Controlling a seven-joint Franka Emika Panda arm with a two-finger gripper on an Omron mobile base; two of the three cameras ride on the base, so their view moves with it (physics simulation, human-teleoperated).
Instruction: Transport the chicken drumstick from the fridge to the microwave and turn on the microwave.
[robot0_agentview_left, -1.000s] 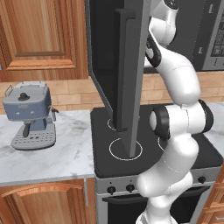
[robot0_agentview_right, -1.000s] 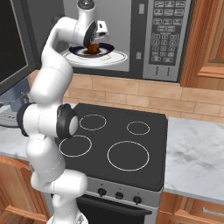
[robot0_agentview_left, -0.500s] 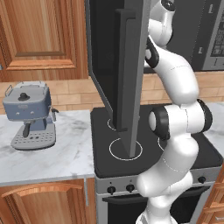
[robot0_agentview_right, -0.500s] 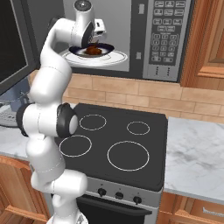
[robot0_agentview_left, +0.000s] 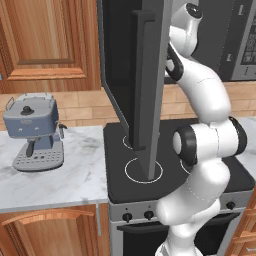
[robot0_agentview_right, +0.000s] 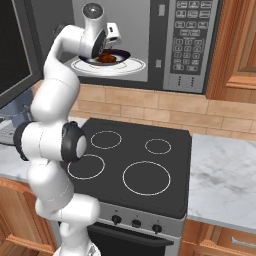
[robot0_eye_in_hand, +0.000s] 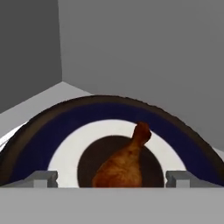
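The chicken drumstick (robot0_eye_in_hand: 122, 164), glossy brown, lies on a round plate (robot0_eye_in_hand: 109, 116) with a dark blue band, inside the open microwave (robot0_agentview_right: 192, 45). My gripper (robot0_eye_in_hand: 111, 179) is open: its two fingertips (robot0_eye_in_hand: 41, 178) stand wide apart on either side of the drumstick and do not touch it. In the right base view the gripper (robot0_agentview_right: 107, 50) hangs just above the drumstick (robot0_agentview_right: 106, 58) and the plate (robot0_agentview_right: 122, 64) in the microwave's cavity. The fridge is out of view.
The microwave's dark door (robot0_agentview_left: 145, 75) stands swung open over the black stove top (robot0_agentview_right: 135, 160). A grey-blue coffee machine (robot0_agentview_left: 35, 130) sits on the marble counter (robot0_agentview_left: 75, 175) at left. Wooden cupboards (robot0_agentview_left: 47, 45) flank the microwave.
The jaws have spread from partly closed to wide, letting go of the drumstick, which now rests on the plate. The hand has barely moved.
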